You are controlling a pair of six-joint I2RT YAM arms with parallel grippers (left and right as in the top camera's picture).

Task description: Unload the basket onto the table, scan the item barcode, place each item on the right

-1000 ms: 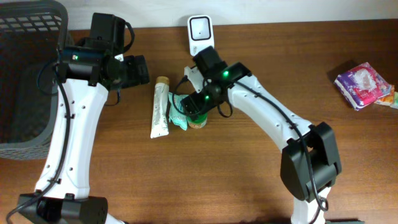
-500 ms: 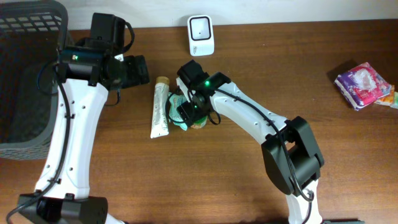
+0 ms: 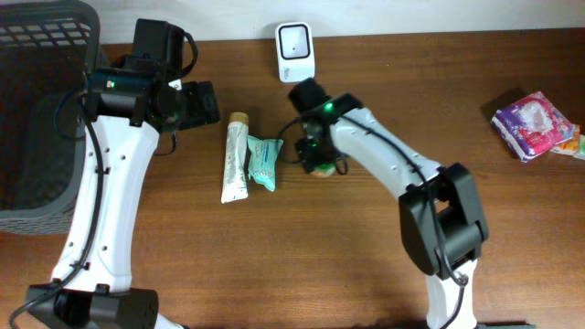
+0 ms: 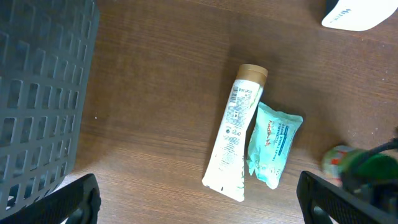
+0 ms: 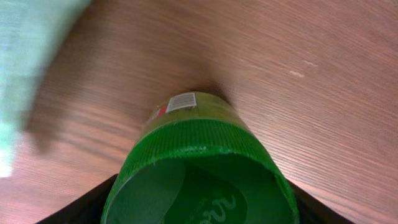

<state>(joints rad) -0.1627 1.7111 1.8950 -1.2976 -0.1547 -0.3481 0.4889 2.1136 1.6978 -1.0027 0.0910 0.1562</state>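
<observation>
Now the right hand (image 5: 198, 208) straddles the green-lidded jar (image 5: 200, 146).

Mock shop checkout: barcode scanner (image 3: 295, 51), grey basket (image 3: 37, 110), packaged goods (image 3: 235, 164) on wooden table (image 3: 366, 274)

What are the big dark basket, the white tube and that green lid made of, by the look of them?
Basket: dark grey moulded plastic, matt, going by its regular lattice of holes.
White tube: probably soft plastic, smooth, its end flattened, tan cap.
Green lid: likely hard plastic, fine ribs round its edge, slight sheen.
</observation>
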